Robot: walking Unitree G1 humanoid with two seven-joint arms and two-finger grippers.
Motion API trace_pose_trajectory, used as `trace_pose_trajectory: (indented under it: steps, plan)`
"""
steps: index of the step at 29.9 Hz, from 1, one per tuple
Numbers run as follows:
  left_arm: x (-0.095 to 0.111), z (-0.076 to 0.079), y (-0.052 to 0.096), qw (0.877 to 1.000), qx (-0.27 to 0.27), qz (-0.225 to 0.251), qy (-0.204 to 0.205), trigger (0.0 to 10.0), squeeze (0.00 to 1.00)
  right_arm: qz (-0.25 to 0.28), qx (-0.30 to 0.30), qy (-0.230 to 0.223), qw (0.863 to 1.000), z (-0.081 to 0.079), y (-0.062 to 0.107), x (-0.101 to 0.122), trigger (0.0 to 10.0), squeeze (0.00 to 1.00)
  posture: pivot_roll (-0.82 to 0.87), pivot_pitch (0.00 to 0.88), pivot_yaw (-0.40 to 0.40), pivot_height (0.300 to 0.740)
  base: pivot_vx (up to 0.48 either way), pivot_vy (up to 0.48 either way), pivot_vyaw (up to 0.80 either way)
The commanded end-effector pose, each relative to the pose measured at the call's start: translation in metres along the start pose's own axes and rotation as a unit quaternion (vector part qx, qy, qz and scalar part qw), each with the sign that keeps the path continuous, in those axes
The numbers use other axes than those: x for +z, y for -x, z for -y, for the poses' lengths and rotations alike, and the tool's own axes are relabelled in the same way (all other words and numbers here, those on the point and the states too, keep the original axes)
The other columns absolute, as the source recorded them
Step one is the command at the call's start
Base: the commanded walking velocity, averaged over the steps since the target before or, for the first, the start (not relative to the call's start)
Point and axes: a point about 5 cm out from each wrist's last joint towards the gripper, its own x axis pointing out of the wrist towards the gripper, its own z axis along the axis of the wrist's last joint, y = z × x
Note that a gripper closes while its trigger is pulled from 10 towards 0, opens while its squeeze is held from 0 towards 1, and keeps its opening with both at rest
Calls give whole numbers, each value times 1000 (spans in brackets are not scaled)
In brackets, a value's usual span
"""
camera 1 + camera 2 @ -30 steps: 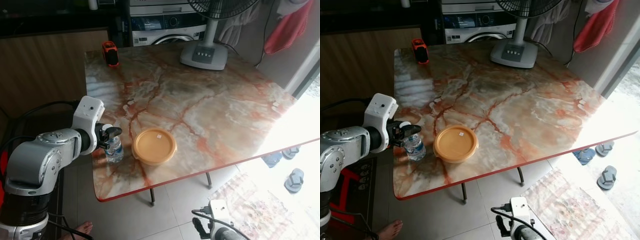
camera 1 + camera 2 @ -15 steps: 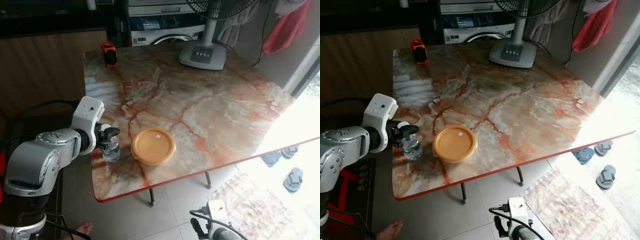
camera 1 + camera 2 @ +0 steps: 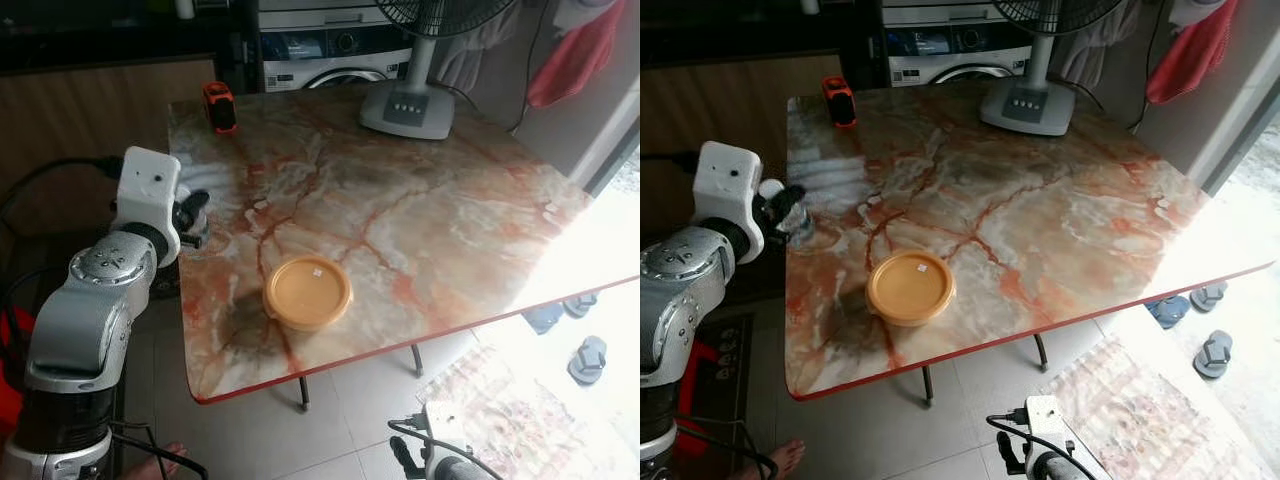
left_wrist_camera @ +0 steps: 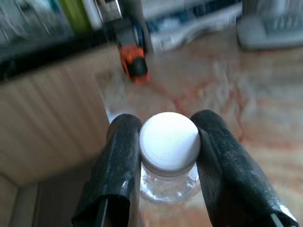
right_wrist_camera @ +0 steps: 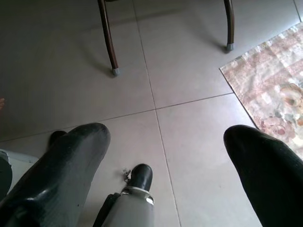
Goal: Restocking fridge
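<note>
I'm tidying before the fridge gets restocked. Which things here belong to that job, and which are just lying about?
Belongs to the job:
- water bottle, gripped at the neck by the left pincer
- orange lidded container on the marble table, probably next

Just lying about:
- standing fan
- orange and black gadget
- sandals on the floor
- rug

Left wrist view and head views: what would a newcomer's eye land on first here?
The left end effector, raised at the table's left edge, clamps a clear water bottle just under its white cap. On the marble table an orange lidded container sits near the front edge, with a fan base at the far side.
</note>
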Motion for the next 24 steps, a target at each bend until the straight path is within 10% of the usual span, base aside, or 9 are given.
trace_pose_trajectory:
  steps: [1, 24]
  plan:
    - [8, 2, 5, 998, 28, 55, -16, 10000, 0, -7, -5, -11, 1000, 2, 1, -6, 10000, 0, 160, 36, -62, 740, 0, 0, 0]
    - [-41, 25, 40, 976, 59, 189, -88, 10000, 0, -6, -15, -32, 999, 2, 2, -10, 10000, 0, 128, 35, -62, 740, 0, 0, 0]
